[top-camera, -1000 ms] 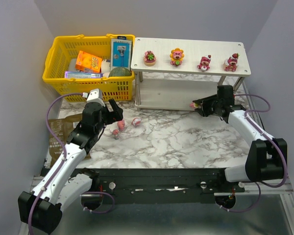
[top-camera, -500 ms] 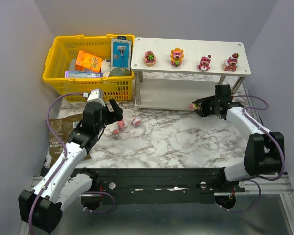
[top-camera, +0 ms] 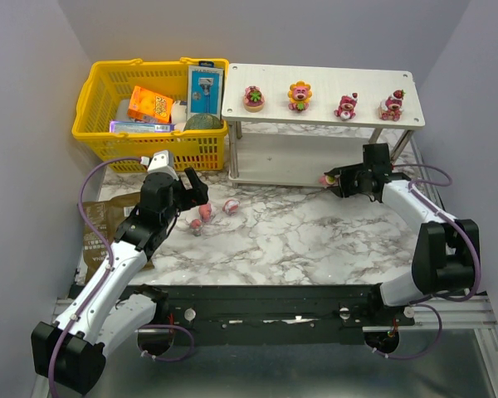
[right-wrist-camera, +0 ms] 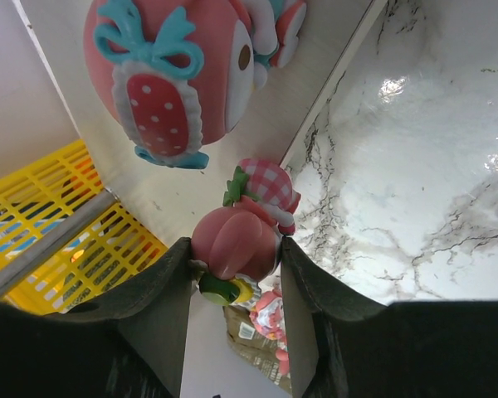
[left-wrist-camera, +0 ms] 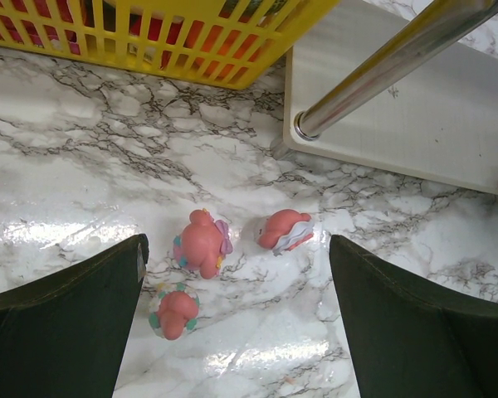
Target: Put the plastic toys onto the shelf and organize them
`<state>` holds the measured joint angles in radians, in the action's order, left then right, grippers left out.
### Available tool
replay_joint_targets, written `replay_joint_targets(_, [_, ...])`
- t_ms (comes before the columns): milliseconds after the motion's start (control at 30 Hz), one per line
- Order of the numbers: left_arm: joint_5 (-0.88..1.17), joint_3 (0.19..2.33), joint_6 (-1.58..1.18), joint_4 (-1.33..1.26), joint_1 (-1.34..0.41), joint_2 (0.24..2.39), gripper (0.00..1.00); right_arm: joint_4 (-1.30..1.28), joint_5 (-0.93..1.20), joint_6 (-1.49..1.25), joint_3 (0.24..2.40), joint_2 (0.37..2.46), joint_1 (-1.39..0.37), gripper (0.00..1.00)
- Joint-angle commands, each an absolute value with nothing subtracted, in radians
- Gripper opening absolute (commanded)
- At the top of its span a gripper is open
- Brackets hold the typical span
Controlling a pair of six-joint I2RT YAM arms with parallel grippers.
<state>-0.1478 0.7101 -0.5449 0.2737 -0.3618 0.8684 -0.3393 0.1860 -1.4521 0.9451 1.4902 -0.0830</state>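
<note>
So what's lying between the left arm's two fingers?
Three pink toys on the marble table: the biggest toy, the smallest toy below it, and the rightmost toy, nearest the shelf. The left wrist view shows them; the fingers touch none.

Bright, even light throws white glare patches on the glossy counter point(left-wrist-camera: 66, 232) just left of and below the lying toys point(left-wrist-camera: 201, 242), whose shadows are faint.
</note>
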Motion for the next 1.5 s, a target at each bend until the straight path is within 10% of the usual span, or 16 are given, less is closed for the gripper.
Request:
replay_joint_targets(0, [-0.179,0.716,-0.531,0.278,-0.357,0.864,0.99,-0.209,0.173,-1.470,0.934,1.508,-0.075,0.33])
replay_joint_targets(1467, [-0.183,0.716,-0.531,0.279,-0.353,0.861,0.99,-0.114,0.169,-1.451,0.942,1.511,-0.072,0.80])
